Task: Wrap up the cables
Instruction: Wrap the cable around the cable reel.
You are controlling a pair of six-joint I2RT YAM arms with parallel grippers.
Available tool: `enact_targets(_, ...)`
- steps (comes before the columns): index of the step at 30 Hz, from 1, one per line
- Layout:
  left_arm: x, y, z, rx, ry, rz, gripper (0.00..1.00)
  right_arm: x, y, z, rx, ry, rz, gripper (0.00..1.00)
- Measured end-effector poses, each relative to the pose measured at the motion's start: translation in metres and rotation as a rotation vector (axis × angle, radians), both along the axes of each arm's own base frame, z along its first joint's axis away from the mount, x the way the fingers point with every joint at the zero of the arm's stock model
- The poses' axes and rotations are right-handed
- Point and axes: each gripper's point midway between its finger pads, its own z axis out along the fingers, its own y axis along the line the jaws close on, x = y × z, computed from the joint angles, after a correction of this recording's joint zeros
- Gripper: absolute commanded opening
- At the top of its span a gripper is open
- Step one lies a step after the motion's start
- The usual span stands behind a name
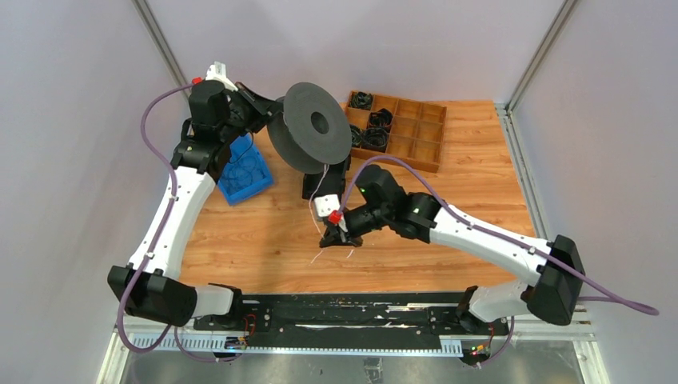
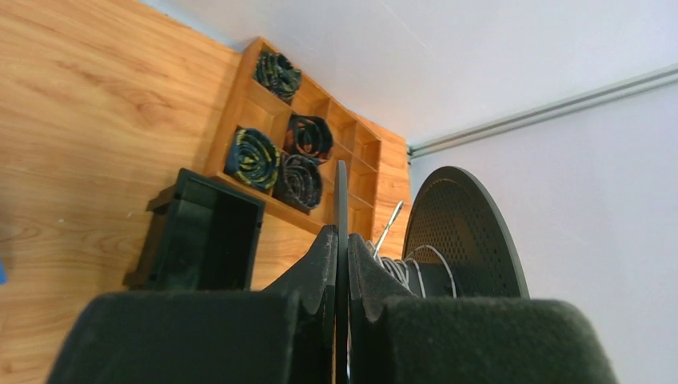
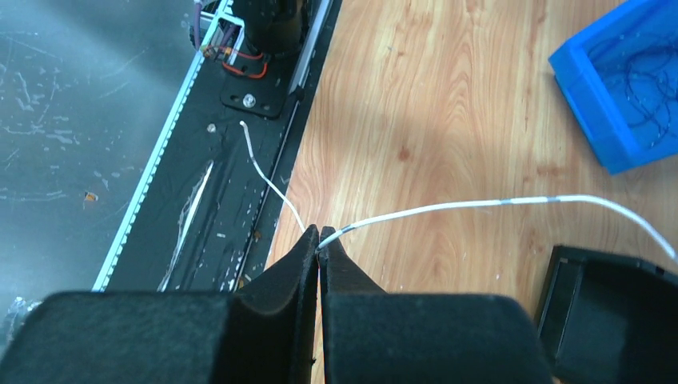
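The cable (image 1: 322, 180) is a thin white wire hanging from a black spool (image 1: 312, 128) down to my right gripper (image 1: 337, 238), which is shut on it well above the table. In the right wrist view the cable (image 3: 480, 205) enters the right gripper (image 3: 319, 238) from the right, and a short tail (image 3: 260, 166) trails beyond toward the table's edge. My left gripper (image 1: 270, 114) holds the spool off the table. Its fingers are shut on the spool's thin near flange (image 2: 342, 200), and a few turns of cable (image 2: 412, 270) lie on the hub.
A wooden tray (image 1: 416, 132) with black coiled bundles in its compartments sits at the back right. A blue bin (image 1: 244, 172) of thin wires stands under the left arm. A black stand (image 1: 324, 182) sits below the spool. The black base rail (image 1: 352, 308) runs along the near edge.
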Motion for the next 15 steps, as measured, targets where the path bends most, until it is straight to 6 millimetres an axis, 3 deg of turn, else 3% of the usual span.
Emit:
enact_targets(8, -0.002, 0.008, -0.012, 0.069, 0.042, 0.050, 0.00, 0.000, 0.029, 0.018, -0.041, 0.031, 0.008, 0.01)
enact_targets(15, -0.007, -0.003, -0.018, 0.162, 0.030, 0.035, 0.00, 0.010, 0.044, 0.066, 0.001, 0.005, -0.013, 0.01)
